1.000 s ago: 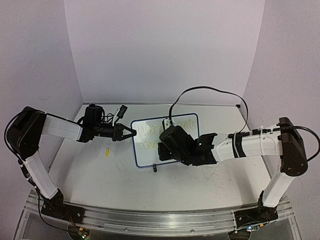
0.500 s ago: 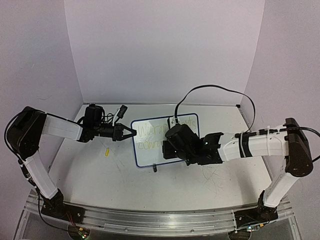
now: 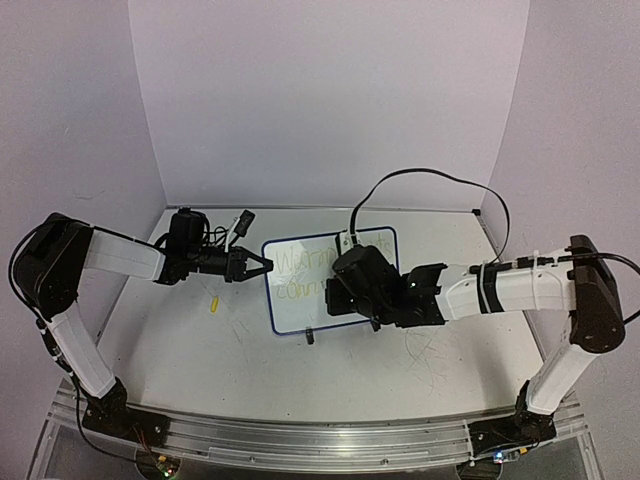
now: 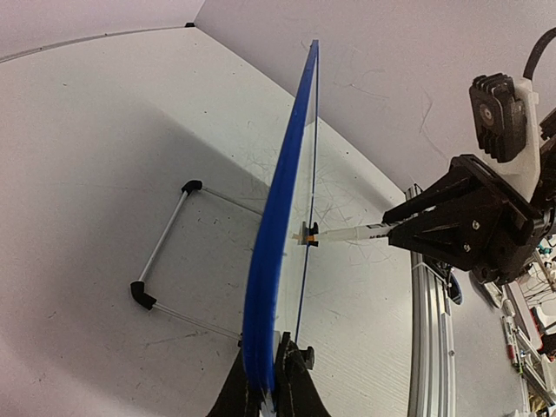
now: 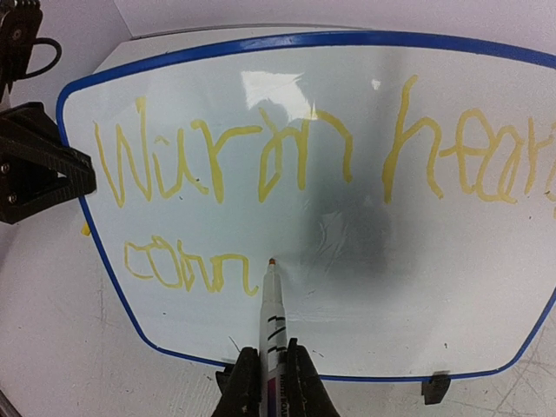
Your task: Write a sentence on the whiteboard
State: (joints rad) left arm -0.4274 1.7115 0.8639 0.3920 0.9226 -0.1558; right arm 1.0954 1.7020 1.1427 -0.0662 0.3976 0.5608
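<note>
1. Right wrist view first: the right gripper point(image 5: 271, 375) is clamped tight on a marker point(image 5: 272, 313). Its tip is up against the whiteboard point(image 5: 304, 40), just after the last yellow stroke.
2. Over on the left, the left gripper point(image 4: 269, 387) pinches the whiteboard's left edge, jaws narrow on the blue frame, steadying it.
3. The whiteboard stands propped on its feet in the middle of the table point(image 3: 200, 350), between the two arms, with its face toward the near side.
4. Now the sentence point(image 5: 217, 161): the top line reads "Warm hear…", its end running off the picture. Below it a second line has begun, something like "conn".
5. My call is well past halfway. That lower word looks unfinished, with bare white to its right. So there are more letters to write, then the marker lifts clear.
</note>
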